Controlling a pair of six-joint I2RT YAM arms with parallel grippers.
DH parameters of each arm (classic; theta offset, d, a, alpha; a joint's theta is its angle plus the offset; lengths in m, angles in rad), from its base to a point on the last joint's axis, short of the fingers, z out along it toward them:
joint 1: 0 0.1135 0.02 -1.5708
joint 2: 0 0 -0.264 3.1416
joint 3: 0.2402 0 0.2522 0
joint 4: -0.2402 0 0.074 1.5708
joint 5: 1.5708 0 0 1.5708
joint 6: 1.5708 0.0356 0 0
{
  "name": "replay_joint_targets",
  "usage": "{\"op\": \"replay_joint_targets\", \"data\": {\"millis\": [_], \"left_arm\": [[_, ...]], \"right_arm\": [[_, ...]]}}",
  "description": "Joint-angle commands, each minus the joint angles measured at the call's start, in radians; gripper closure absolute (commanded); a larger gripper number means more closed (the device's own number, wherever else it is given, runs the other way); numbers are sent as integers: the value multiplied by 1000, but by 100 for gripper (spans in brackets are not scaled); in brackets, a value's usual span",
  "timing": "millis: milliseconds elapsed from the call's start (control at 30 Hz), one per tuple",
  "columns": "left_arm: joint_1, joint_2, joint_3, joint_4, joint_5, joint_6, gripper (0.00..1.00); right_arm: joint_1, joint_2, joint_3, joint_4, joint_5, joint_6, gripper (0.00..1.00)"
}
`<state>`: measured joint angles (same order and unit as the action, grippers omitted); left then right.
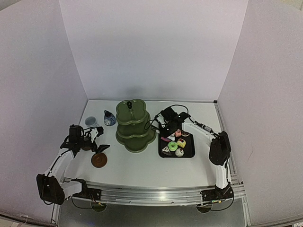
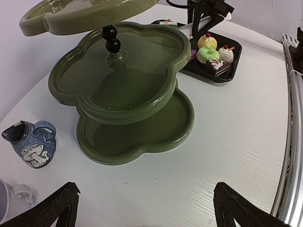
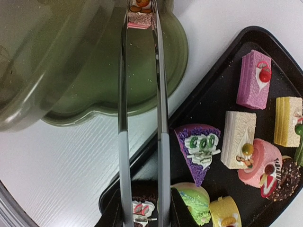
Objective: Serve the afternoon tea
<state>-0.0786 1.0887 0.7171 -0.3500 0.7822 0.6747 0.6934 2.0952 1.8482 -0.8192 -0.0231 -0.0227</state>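
I count one stand [image 1: 135,125]; beside it one pot [image 1: 109,118], one mug [image 1: 91,122], one coaster [image 1: 99,161], one tray [image 3: 218,94], one pair of tongs [image 3: 124,118]; one cake [image 3: 140,19] over the stand, at least ten other cakes [image 3: 241,139] beside it

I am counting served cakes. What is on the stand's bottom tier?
One cake, held in the tongs; the visible bottom tier is otherwise bare. The middle tier covers the rest.

Glossy, smooth olive glaze on three-tier stand [image 2: 123,85]. Polished, reflective metal tongs [image 3: 124,118]. black tray [image 3: 213,85] smooth, faint sheen. white table [image 2: 227,142] matt, fine grain. blue pot [image 2: 32,144] glazed, shiny.
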Motion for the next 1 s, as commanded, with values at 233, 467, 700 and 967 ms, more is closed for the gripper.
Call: {"op": "replay_joint_targets", "data": {"millis": [233,467,700,967], "left_arm": [[-3,-7,-23,57,-21,-1,0],[-3,-12,-31,63,-23,1,0],[-4,-15,-36,64,-25,6,1],[-4,-11,-40,70,-20,8,0]], "right_arm": [[39,77,94,71,16,43,99],[50,91,108,70,14,52,79],[54,62,101,69,15,62,69],[55,32,92,69,9,70,66]]}}
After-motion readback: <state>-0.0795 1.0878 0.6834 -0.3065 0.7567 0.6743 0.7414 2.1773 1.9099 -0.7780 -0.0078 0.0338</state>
